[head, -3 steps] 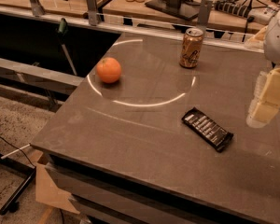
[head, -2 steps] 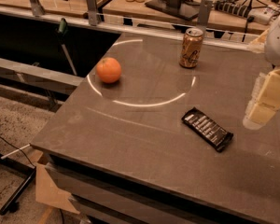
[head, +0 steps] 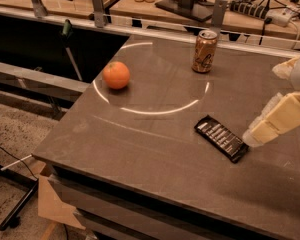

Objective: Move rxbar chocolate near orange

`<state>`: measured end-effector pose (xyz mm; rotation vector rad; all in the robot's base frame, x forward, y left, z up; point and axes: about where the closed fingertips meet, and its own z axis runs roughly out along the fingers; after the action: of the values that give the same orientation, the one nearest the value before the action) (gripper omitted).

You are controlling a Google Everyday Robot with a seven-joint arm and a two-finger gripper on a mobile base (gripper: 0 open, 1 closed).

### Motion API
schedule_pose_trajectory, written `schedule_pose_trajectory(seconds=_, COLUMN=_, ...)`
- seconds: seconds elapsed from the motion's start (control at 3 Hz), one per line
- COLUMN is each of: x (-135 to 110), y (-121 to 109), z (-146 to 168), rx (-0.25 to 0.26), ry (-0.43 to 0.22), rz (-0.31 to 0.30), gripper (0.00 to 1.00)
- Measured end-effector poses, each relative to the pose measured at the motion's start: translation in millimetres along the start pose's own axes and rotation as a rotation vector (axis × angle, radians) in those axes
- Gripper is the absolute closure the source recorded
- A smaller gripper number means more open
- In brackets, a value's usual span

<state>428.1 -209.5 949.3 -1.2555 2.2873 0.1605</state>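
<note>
While the rxbar chocolate (head: 221, 138) lies flat on the tabletop (head: 150, 154), right of centre and toward the near edge, the tool (head: 254, 135) hangs at the bar's right-hand end. Its pale tip shows right by the wrapper in the image; its height and any contact cannot be resolved. The tool is open. Nothing appears to be held.

The orange (head: 116, 75) rests well apart from the bar, at the far left of the tabletop and near its left edge. A gold-tan can (head: 204, 51) stands upright at the far side, off the straight line from bar to orange.

Risks, as judged:
1. The bar is thin and lies flush. A descent from above may close on nothing or skate over the wrapper, which looks slick.
2. The tool is at one end, not over the middle. A grip there could let the bar droop, pivot or slip out in transit.
3. A nudge instead of a lift could skid the bar toward the near edge.
4. The orange is round and unrestrained. A bump at set-down could roll it off the left side.
5. The can is a low risk unless the arm swings wide.

Bar appearance: a flat, thin rectangle in a glossy black wrapper with rows of white lettering on top. It lies diagonally, long axis running far-left to near-right. The wrapper looks intact.
</note>
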Motion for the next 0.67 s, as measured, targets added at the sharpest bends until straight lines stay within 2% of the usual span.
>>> schedule_pose_trajectory(seconds=0.33, x=-4.1, y=8.3, z=9.4, rx=0.042, ry=-0.135, rz=0.038, gripper=0.00)
schedule_pose_trajectory(seconds=0.67, x=-12.8, y=-2.3, z=9.8, rx=0.091, ry=-0.193, rz=0.053, gripper=0.00)
